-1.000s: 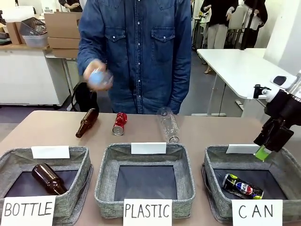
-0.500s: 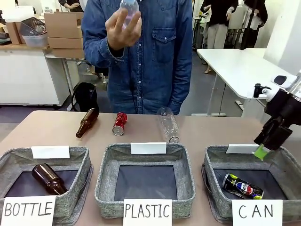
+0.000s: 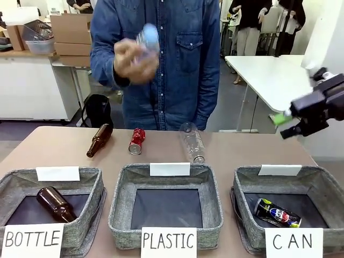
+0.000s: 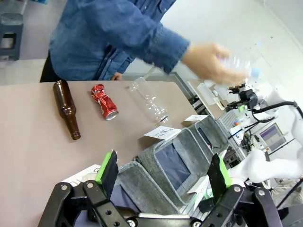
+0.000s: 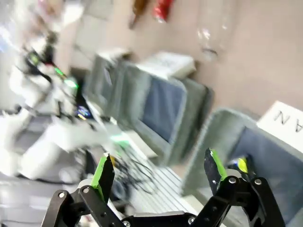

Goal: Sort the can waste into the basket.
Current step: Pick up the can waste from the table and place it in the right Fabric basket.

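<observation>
Front view: the right gripper (image 3: 281, 126) hangs high over the right end of the table (image 3: 242, 148), well above the CAN basket (image 3: 318, 175), turned sideways so its green pads point toward the middle of the picture. Its two fingers stand apart with nothing between them. The dark blue can (image 3: 277, 213) lies on its side on the dark bottom of the CAN basket, near the front wall behind the white sign. The red can (image 3: 136, 141), dented, lies on the bare table at the far side, beyond the PLASTIC basket (image 3: 120, 200). It sits between a brown glass bottle (image 3: 99, 140) on its left and a clear plastic bottle (image 3: 192, 142) on its right, close to each but touching neither. A second brown bottle (image 3: 55, 204) lies tilted inside the BOTTLE basket (image 3: 92, 181). The PLASTIC basket shows only its dark bottom.

Behind the table a person in a denim shirt holds one hand (image 3: 129, 59) up at chest height, blurred, gripping a clear bottle with a blue cap (image 3: 146, 38).

In the left wrist view, the left gripper (image 4: 163, 169) is spread wide and holds nothing, poised above the near wall of a grey basket. The brown bottle, the red can and the clear bottle lie in a row on the table beyond it.

The right wrist view is heavily blurred. The fingers are parted, and the CAN basket and part of its sign lie below at the right.
</observation>
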`<move>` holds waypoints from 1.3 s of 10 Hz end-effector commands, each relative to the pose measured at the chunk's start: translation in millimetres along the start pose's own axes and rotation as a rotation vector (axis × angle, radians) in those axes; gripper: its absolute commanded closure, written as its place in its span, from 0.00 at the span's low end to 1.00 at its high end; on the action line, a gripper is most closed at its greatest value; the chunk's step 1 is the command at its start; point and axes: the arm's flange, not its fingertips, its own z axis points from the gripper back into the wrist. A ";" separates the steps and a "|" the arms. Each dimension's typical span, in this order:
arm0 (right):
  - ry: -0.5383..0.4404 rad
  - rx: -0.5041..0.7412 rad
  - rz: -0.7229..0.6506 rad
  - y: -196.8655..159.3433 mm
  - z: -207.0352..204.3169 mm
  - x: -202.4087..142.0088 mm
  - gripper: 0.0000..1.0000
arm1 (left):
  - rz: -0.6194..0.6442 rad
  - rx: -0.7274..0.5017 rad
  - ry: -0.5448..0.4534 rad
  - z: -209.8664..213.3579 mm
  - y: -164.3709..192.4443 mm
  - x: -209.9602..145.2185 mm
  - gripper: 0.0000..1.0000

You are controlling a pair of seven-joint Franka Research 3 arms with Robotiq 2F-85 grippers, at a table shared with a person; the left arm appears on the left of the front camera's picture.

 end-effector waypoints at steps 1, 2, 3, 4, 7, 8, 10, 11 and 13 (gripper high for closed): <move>-0.331 0.260 -0.200 -8.5 8.7 8.2 0.00 | -0.024 -0.016 -0.019 -1.1 -0.4 1.0 0.00; -0.332 0.337 -0.207 -12.8 13.4 11.7 0.00 | -0.024 -0.016 -0.019 -1.1 -0.4 1.0 0.00; -0.348 0.372 -0.203 -15.7 16.5 13.7 0.00 | -0.024 -0.016 -0.019 -1.1 -0.4 1.0 0.00; -0.354 0.402 -0.177 -19.3 16.8 16.0 0.00 | -0.024 -0.016 -0.019 -1.1 -0.4 1.0 0.00; -0.286 0.298 -0.224 -14.7 27.8 13.8 0.00 | -0.024 -0.016 -0.019 -1.1 -0.4 1.0 0.00; -0.286 0.298 -0.224 -14.7 27.8 13.8 0.00 | -0.024 -0.016 -0.019 -1.1 -0.4 1.0 0.00; -0.286 0.298 -0.224 -14.7 27.8 13.8 0.00 | -0.024 -0.016 -0.019 -1.1 -0.4 1.0 0.00; -0.286 0.298 -0.224 -14.7 27.8 13.8 0.00 | -0.024 -0.016 -0.019 -1.1 -0.4 1.0 0.00; -0.286 0.298 -0.224 -14.7 27.8 13.8 0.00 | -0.024 -0.016 -0.019 -1.1 -0.4 1.0 0.00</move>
